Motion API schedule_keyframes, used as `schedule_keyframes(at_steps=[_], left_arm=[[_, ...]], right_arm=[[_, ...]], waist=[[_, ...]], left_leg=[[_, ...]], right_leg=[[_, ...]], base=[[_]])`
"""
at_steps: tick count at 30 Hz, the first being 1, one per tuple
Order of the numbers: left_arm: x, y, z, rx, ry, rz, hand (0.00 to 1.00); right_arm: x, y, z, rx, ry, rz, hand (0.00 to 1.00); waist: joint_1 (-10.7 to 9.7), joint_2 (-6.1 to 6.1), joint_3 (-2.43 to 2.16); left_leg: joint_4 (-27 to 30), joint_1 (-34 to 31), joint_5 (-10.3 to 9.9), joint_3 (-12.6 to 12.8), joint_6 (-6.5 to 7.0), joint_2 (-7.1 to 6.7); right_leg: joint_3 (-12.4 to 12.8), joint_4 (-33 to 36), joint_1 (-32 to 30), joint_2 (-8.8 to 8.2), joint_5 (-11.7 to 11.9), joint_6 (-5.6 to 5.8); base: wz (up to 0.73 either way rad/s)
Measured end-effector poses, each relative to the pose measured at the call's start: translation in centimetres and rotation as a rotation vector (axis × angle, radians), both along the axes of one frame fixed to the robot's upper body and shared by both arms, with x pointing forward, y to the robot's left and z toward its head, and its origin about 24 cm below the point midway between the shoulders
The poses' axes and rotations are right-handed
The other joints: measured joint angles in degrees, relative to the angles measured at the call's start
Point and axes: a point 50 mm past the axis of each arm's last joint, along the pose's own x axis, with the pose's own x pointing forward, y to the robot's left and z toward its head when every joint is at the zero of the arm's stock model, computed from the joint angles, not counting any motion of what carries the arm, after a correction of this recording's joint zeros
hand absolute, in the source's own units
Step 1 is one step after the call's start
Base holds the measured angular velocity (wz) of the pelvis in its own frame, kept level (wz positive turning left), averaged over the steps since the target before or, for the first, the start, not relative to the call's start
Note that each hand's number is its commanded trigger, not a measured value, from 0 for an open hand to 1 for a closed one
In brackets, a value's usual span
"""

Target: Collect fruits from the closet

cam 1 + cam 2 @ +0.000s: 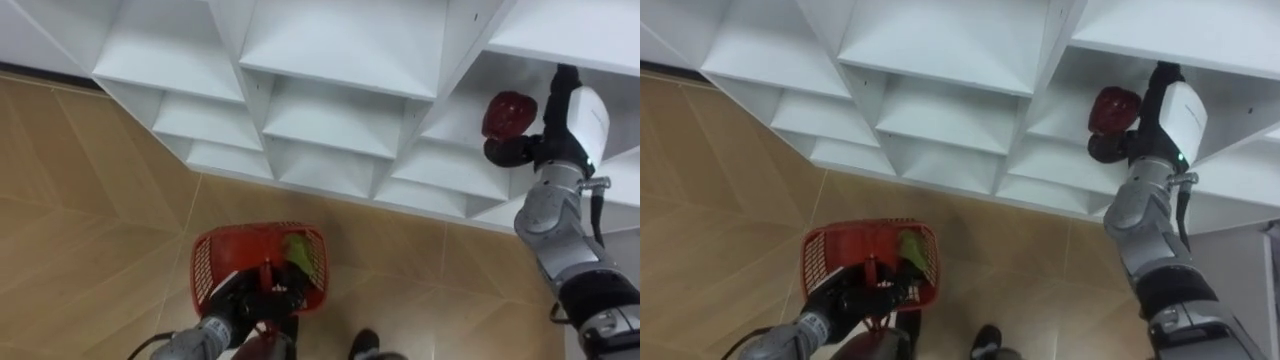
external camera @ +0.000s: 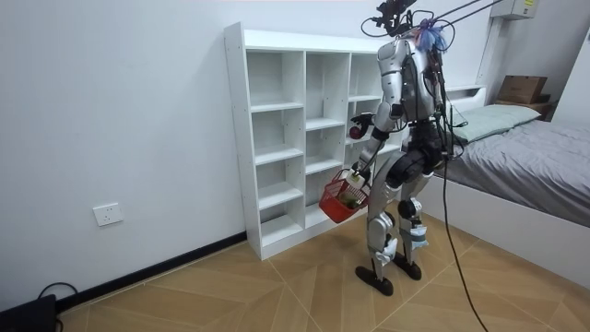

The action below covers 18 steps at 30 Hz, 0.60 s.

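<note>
Nearest, left hand [image 1: 238, 298] curled round handle of red basket [image 1: 205, 262], hung low in front, mouth up, ready for drop. Green fruit [image 1: 297, 250] already inside. Further out, right hand [image 1: 528, 150] open beside dark red fruit [image 1: 508, 113] at mouth of right-side shelf [image 1: 330, 100] compartment. Probably bound for basket.

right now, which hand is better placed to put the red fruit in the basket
Right. The right hand is open beside the red fruit by the shelf; the left hand is curled round the handle of the red basket below, so it is occupied.
</note>
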Motion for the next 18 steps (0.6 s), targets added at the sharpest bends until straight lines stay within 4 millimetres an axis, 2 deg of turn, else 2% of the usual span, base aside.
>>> schedule_keyframes(at_steps=[6,11,18], left_arm=[[0.0,-0.4,0.0,-0.003,-0.001,-0.016,1.00],[0.1,-0.3,0.2,0.000,-0.009,-0.017,1.00],[0.3,-0.3,0.3,0.004,-0.016,0.004,1.00]], right_arm=[[0.0,0.0,0.0,0.000,-0.002,0.001,0.00],[-0.1,-0.1,-0.3,0.071,0.004,-0.020,0.00],[-0.7,-0.9,-1.8,0.074,0.093,-0.048,0.00]], waist=[[0.0,0.07,0.02],[0.1,0.13,0.06],[0.3,0.23,0.13]], left_leg=[[0.1,-0.6,0.3,-0.2,0.07,-0.18],[0.0,-0.9,0.4,-0.4,0.05,-0.10],[0.3,-1.6,0.5,-0.9,-0.01,-0.12]], right_leg=[[-0.6,0.7,-0.6,-0.49,-0.1,-0.04],[-1.1,0.6,-0.6,-0.49,-0.1,-0.23],[-1.6,0.4,-0.9,-0.48,-0.1,-0.32]], base=[[0.04],[0.03],[0.04]])
